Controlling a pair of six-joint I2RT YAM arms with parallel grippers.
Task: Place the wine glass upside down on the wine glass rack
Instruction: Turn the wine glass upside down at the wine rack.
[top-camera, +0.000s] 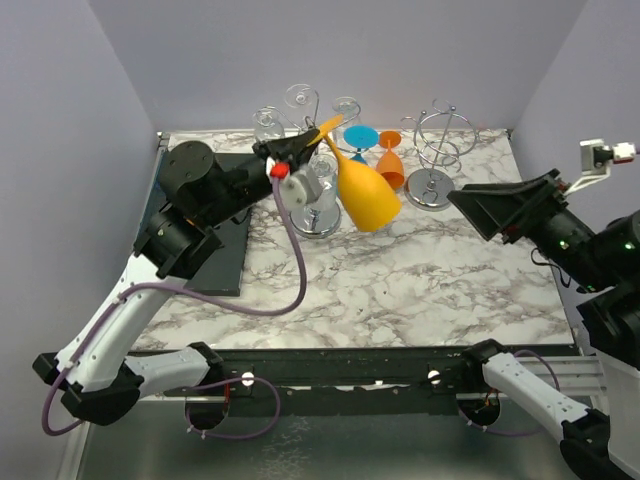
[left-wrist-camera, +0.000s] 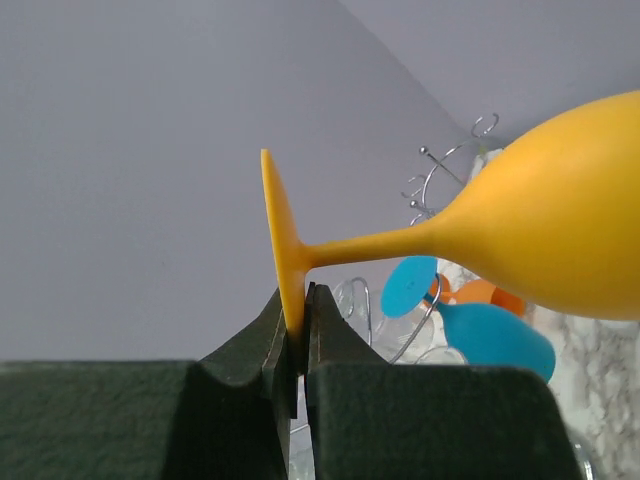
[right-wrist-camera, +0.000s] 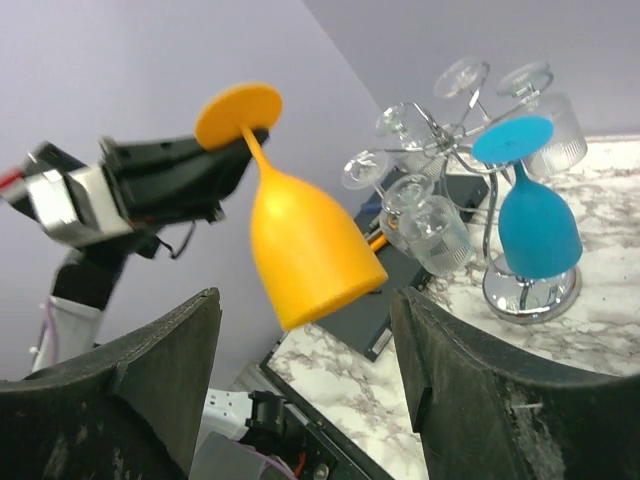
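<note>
— What is the yellow glass (top-camera: 368, 195) like?
— Opaque, matte and smooth all over. It has a flat round foot, a thin stem and a deep rounded bowl. It is in the air over the marbled counter (top-camera: 400, 290), foot uppermost, with the bowl tilted down and to the right.
— What has it?
— The left fingers (left-wrist-camera: 250, 350), dark and blocky, pinch the rim of the foot edge-on. The right fingers (right-wrist-camera: 140, 380) are spread wide with nothing between them, well off to the right.
— And around it?
— Just beside the bowl stands a chrome wire rack (right-wrist-camera: 530, 292) on a shiny round base. Clear glasses (right-wrist-camera: 430, 235) hang foot-up from its curled arms, and a blue glass (right-wrist-camera: 538, 225) is foot-up with them. An orange glass (top-camera: 391, 165) sits between that rack and a second rack (top-camera: 430, 190) of looped wire. A black mat (top-camera: 225, 250) lies under the left arm.
</note>
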